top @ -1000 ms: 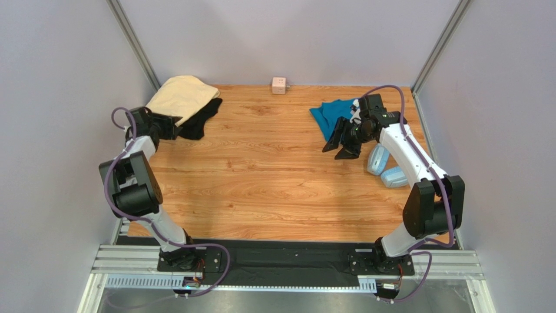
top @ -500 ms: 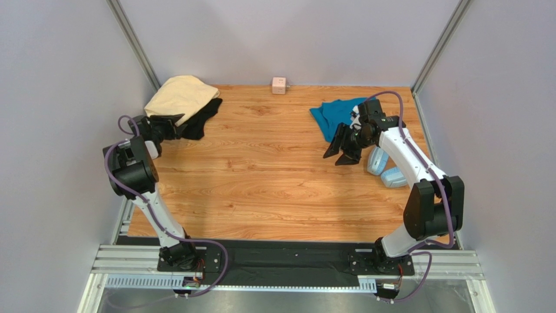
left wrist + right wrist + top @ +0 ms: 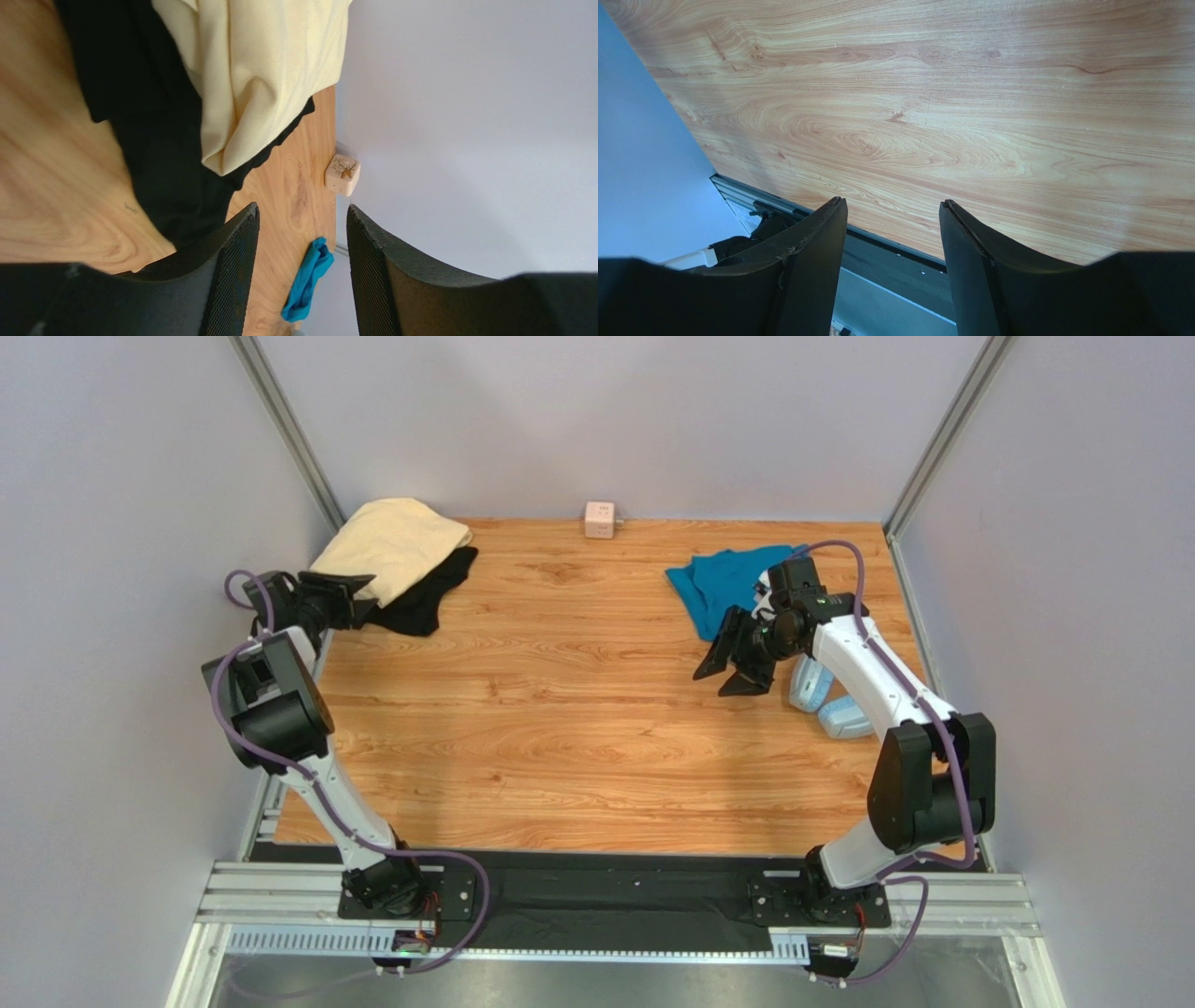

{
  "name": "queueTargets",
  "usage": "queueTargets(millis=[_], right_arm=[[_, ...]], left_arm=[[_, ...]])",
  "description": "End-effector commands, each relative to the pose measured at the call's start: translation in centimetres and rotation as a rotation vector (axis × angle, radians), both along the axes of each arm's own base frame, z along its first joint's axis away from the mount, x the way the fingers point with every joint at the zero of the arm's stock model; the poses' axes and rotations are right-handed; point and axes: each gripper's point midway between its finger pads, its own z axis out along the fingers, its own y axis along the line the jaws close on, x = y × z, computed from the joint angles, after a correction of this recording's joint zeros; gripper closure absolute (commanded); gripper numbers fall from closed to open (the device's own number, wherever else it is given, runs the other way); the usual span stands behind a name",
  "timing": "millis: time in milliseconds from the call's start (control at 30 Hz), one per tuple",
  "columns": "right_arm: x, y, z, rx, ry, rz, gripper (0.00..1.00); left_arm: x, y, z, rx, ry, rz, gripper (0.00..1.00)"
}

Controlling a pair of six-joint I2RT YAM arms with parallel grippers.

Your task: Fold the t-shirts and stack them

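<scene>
1. Three unfolded t-shirts lie along the far side of the wooden table (image 3: 561,728), two at the left and one at the right, with one robot arm near each group.

2. In the far left corner, the cream-yellow shirt (image 3: 390,539) is heaped partly over the black shirt (image 3: 428,599), which spills out from under it toward the right and the near side.

3. The left end effector (image 3: 359,599) lies low at the left edge of the table, aimed rightward at that pile, fingers spread with nothing between them. The black shirt sits just ahead of its fingertips; contact cannot be made out from above. In the left wrist view, black cloth fills the space in front of one finger, with the cream-yellow fabric draped beyond it.

4. The teal shirt (image 3: 723,577) lies crumpled at the far right of the table, well apart from the other two.

5. The right end effector (image 3: 732,669) hangs just on the near side of the teal shirt, pointed down and to the left. Its fingers are spread and empty, and its wrist camera shows bare wood and the table's dark near edge between them.

6. Light-blue headphones (image 3: 828,697) rest beside the right arm near the table's right edge. A small pink cube (image 3: 601,518) stands against the far wall, between the two groups of shirts.
</scene>
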Motion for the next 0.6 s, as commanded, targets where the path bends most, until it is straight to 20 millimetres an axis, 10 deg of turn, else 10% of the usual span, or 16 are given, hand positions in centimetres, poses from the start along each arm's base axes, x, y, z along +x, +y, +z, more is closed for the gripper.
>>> queueTargets(millis=[0, 567], right_arm=[[1.3, 0.6, 1.0, 0.029, -0.047, -0.011, 0.43], [1.3, 0.4, 0.1, 0.010, -0.021, -0.015, 0.43]], left_arm=[[-1.4, 0.6, 1.8, 0.048, -0.024, -0.020, 0.44], [-1.2, 0.9, -2.1, 0.035, 0.041, -0.039, 0.45]])
